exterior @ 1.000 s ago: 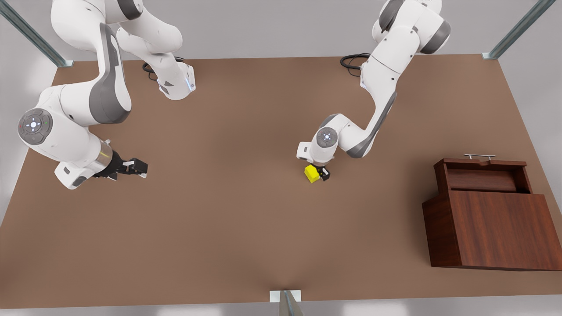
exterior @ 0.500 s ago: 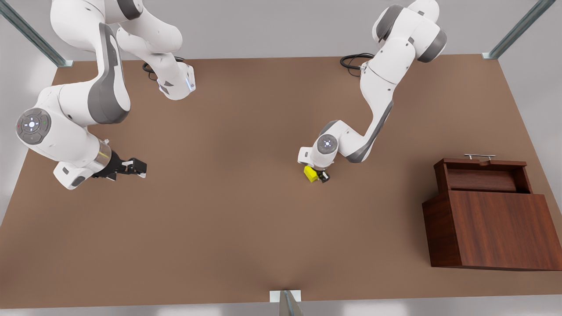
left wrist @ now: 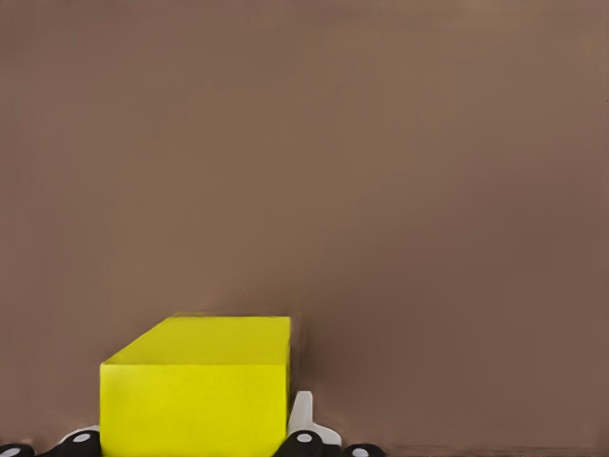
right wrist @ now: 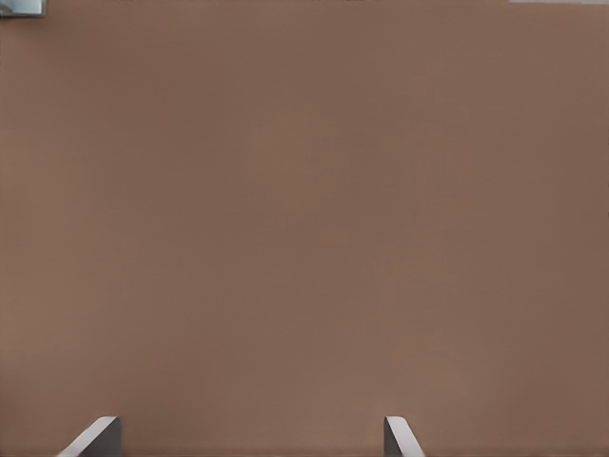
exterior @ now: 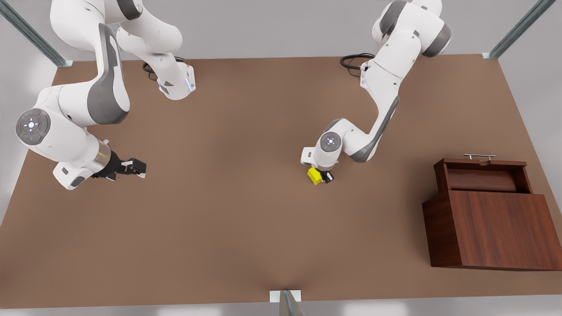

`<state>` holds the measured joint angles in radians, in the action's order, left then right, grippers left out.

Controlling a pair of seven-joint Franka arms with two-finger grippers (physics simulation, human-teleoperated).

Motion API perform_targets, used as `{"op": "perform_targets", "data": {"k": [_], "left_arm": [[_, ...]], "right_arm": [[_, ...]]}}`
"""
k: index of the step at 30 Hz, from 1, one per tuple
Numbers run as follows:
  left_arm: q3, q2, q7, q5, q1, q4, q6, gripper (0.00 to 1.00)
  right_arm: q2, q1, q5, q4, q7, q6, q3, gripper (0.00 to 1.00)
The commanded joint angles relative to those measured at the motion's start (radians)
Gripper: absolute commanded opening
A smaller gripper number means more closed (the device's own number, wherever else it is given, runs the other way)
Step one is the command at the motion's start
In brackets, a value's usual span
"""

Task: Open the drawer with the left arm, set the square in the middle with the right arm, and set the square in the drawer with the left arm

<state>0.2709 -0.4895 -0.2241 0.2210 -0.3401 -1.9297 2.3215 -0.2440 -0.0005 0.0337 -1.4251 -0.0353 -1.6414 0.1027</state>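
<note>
Yellow, the small cube (exterior: 314,175) sits clamped in the left gripper (exterior: 322,176) near the bare matte brown tabletop's (exterior: 228,210) middle, well apart from the pulled-out reddish-brown wooden drawer (exterior: 482,174). Waiting, the right gripper (exterior: 135,167) hangs spread wide above open surface.

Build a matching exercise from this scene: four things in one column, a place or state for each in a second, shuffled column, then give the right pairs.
Things:
1. drawer
2. square
3. left gripper
4. right gripper

Places or states:
A. fingers apart, nothing between them, over bare tabletop at the front view's left
B. pulled open, silver handle on its front, at the front view's right
C. yellow, near the table's middle, held between fingers
D. shut on the cube, near the table's middle

Pairs: 1-B, 2-C, 3-D, 4-A
</note>
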Motion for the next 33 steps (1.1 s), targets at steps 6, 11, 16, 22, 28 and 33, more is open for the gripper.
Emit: {"op": "perform_targets", "data": {"k": [6,11,16,22,28,33], "left_arm": [[-0.145,0.396,0.459,-0.129,0.202,0.04,-0.439,0.6],[-0.26,0.439,0.422,-0.155,0.377,0.031,-0.465,0.6],[-0.268,0.378,0.115,-0.144,0.506,0.008,-0.375,0.6],[-0.268,0.31,0.019,-0.143,0.628,0.025,-0.294,0.6],[-0.269,0.243,-0.083,-0.141,0.705,0.06,-0.231,0.6],[-0.271,0.213,-0.132,-0.137,0.728,0.078,-0.226,0.94]], "right_arm": [[0.0,-0.001,0.0,0.0,0.0,0.002,0.0,1.0],[0.0,-0.001,0.0,0.0,0.002,0.005,-0.001,1.0],[0.0,-0.001,0.002,0.002,0.014,0.005,-0.005,1.0],[0.0,-0.001,0.002,0.0,0.015,0.005,-0.005,1.0],[0.0,-0.001,0.002,0.0,0.018,0.006,-0.005,1.0],[0.0,-0.001,0.002,0.002,0.018,0.006,-0.005,1.0]]}}
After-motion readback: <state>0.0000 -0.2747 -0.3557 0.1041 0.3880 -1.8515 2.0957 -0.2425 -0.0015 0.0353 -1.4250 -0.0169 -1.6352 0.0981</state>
